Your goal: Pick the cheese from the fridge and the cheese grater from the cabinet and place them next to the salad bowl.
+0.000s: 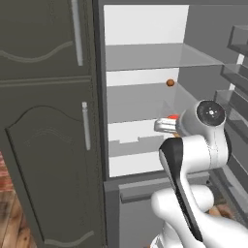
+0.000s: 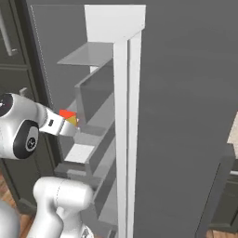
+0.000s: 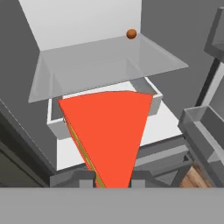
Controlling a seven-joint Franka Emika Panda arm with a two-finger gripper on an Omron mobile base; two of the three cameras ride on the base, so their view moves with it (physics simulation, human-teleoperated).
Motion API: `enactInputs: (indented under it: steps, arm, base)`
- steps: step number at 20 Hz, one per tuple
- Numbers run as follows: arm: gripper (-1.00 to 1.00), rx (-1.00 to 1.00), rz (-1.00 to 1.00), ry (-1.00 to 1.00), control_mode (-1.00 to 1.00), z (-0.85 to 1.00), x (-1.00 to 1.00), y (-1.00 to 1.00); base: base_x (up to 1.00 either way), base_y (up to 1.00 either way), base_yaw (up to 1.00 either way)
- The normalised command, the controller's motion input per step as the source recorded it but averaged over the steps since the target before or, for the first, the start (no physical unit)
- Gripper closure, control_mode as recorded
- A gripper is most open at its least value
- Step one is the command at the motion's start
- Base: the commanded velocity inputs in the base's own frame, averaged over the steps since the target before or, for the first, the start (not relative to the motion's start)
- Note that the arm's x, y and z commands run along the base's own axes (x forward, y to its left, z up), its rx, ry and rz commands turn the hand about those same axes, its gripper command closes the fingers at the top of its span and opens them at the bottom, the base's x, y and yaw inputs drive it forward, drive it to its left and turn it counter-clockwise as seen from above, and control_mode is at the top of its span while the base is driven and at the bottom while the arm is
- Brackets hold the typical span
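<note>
Fridge [image 1: 145,29] stands open, white interior and glass shelves exposed. Gripper [image 3: 113,183] is closed narrowly on the cheese [image 3: 109,131], whose red face occupies the centre of the hand view. Right base view places the wedge at centre left, held clear of the shelves. A small brown ball [image 1: 170,83] rests on a shelf, upper centre.

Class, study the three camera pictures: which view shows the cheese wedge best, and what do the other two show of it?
The hand view: the cheese looms large, its red face toward the camera, its narrow end held in the end effector. The right base view shows a small red and yellow piece at the end effector's tip. The left base view shows a red sliver behind the wrist.
</note>
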Motion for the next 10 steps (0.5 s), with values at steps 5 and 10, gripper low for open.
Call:
enactInputs:
  steps: [5, 10]
  arm:
    - [1.00, 0.00, 0.00, 0.00, 1.00, 0.00, 0.00, 0.00]
    - [1.00, 0.00, 0.00, 0.00, 1.00, 0.00, 0.00, 0.00]
  base:
    - [-0.50, 0.24, -0.03]
    - [-0.74, 0.09, -0.05]
